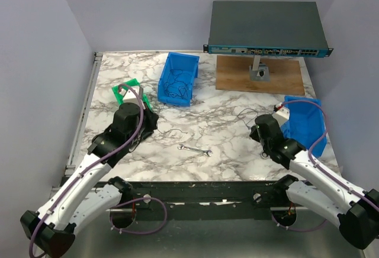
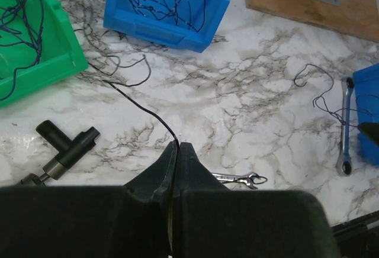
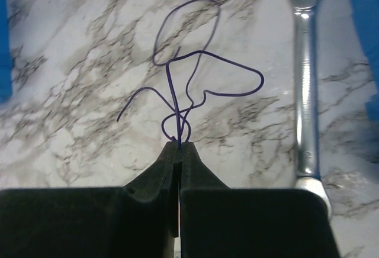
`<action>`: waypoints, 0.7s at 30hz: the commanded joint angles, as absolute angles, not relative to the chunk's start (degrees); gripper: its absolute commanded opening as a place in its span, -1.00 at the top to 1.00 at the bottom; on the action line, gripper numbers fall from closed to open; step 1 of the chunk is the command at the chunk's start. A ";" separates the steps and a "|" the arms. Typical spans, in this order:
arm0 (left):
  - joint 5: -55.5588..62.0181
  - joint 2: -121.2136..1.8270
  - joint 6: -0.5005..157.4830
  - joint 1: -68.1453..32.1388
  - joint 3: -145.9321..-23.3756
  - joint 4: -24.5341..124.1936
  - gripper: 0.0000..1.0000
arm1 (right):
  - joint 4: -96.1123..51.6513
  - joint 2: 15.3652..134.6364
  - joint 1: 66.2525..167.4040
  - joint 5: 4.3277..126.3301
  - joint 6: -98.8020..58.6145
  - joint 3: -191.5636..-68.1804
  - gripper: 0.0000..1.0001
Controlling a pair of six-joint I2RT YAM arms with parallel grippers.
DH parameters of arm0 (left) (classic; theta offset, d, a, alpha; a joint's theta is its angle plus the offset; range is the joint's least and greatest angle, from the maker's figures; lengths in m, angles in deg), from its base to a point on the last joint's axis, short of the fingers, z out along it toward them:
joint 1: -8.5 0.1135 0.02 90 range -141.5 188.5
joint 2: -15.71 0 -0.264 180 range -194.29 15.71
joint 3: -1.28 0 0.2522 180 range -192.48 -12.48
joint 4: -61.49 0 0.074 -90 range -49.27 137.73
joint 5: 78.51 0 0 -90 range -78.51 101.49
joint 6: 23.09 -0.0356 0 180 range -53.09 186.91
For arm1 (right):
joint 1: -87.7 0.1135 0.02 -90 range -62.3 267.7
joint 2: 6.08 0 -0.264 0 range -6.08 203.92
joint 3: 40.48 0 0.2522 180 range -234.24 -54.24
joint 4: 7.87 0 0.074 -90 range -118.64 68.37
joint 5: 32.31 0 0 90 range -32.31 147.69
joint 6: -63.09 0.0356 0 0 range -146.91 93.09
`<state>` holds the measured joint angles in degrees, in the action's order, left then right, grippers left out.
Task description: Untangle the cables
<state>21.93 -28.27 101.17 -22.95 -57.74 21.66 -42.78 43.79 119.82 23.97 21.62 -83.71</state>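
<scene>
- left gripper (image 2: 176, 147): fingers pressed together, pinching thin black wire (image 2: 155, 115), left of small flat silver wrench (image 1: 195, 150)
- right gripper (image 3: 179, 147): clamped on thin looped dark-blue wire (image 3: 172, 92), right of wrench

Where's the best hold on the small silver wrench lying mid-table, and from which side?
Grip the wrench on its slim shank between the heads, coming straight down with jaws across its width: it lies flat on the table, so nothing offers a side hold.

A glossy marble-patterned tabletop (image 1: 225, 134) carries a smooth blue plastic bin (image 1: 183, 63) and a matt brown wooden board (image 1: 284, 80) near its far edge — and a polished silver metal ratchet wrench (image 3: 306, 80), mirror-bright.
</scene>
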 commanded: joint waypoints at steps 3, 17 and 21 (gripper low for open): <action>20.80 -31.23 98.99 -22.40 -59.98 18.26 1.00 | -32.07 43.17 119.58 37.92 13.07 -81.70 0.99; 18.96 -39.21 92.41 -22.35 -77.56 15.16 1.00 | -22.78 46.89 119.61 55.81 6.20 -80.55 0.99; 20.00 -45.80 89.59 -22.28 -86.21 12.12 1.00 | -22.24 45.81 119.61 56.09 6.34 -79.14 0.99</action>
<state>19.61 -40.08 94.11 -22.64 -78.15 15.80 -24.51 46.69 119.78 53.00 7.68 -81.09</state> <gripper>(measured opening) 0.011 0.036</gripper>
